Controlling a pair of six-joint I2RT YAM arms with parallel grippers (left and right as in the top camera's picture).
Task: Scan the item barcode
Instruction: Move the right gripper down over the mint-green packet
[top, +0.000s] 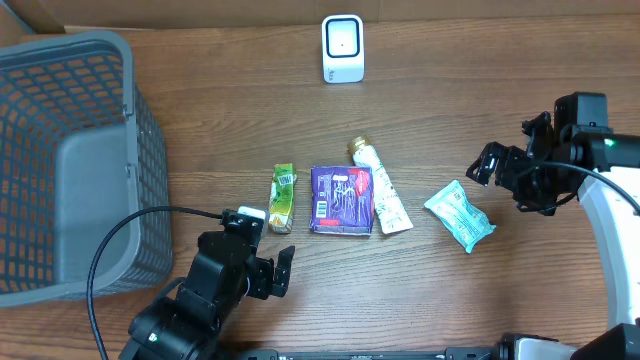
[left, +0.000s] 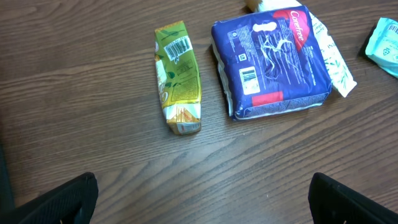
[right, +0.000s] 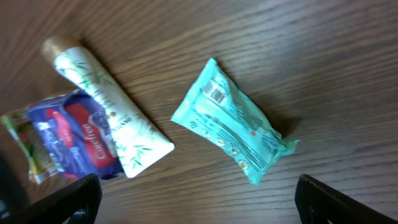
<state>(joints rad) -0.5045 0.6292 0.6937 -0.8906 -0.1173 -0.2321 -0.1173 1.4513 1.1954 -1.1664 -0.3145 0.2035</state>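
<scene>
- Grey mesh basket, rigid plastic, far left, well apart from the goods.
- Purple soft pack, glossy and pillowy, barcode up, ahead-right of left gripper; fingers spread wide, empty.
- White tube, slim, leaf-printed, against the pack.
- Teal crinkly pouch, barcode up, lying diagonally just ahead of right gripper; fingers apart, empty; probably the easiest pick.
- Green-yellow carton, long axis pointing away from left fingers.
- White scanner, upright at the far edge.
</scene>
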